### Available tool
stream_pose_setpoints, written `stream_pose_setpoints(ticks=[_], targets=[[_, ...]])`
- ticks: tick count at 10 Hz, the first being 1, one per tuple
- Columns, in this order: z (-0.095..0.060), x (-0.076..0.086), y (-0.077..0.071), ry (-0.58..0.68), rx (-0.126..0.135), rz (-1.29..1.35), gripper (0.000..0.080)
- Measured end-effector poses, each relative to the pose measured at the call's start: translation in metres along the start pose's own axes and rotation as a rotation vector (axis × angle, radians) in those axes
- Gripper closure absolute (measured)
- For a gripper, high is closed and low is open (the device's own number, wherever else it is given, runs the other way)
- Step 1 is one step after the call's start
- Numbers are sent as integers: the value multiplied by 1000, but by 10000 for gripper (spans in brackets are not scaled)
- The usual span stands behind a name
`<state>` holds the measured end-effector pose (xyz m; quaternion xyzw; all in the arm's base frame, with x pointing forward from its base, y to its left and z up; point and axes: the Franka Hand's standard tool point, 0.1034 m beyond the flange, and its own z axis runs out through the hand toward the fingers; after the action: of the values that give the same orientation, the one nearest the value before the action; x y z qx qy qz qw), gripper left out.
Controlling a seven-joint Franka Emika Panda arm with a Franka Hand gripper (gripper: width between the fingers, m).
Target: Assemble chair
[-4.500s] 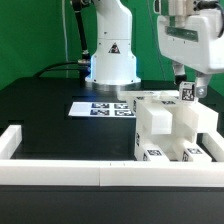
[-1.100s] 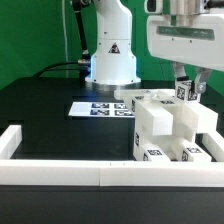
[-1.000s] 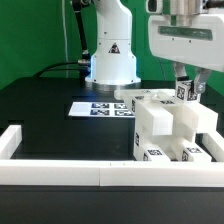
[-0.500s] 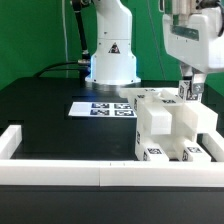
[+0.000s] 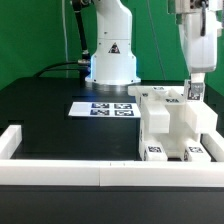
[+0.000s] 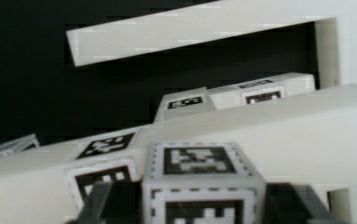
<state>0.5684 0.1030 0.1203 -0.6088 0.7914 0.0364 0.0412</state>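
The chair's chunky white blocks (image 5: 165,125) stand joined at the exterior view's right, with small tags on their front faces. My gripper (image 5: 193,91) hangs just above the back right of these blocks and is shut on a small white tagged chair piece (image 6: 200,178). In the wrist view this piece sits between my two dark fingers (image 6: 107,203), with the white blocks (image 6: 246,125) and more tags right beneath it. In the exterior view the held piece shows clearly below the gripper.
The marker board (image 5: 98,108) lies flat to the left of the blocks, in front of the robot base (image 5: 110,55). White border rails run along the front (image 5: 80,173) and at the left (image 5: 10,141). A rail also shows in the wrist view (image 6: 193,35).
The gripper hand has turned about its upright axis and shifted slightly to the exterior view's right, still holding the small piece above the blocks. The blocks have also turned and shifted slightly right.
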Motion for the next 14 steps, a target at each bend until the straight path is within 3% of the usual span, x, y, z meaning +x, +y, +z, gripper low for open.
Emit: stream_pose_setpoints(ticks=[5,6,7,9,11,14], targets=[[0,-7,1,-12,4,138,512],[0,-7,2,-12,3,113,434],[1,-7,2,-12,3,107,434],[1,-7,2,-12,3,48,182],[0,-7,4,-11,-15,-78,160],[-1,-9,4,-14,-21,-329,151]])
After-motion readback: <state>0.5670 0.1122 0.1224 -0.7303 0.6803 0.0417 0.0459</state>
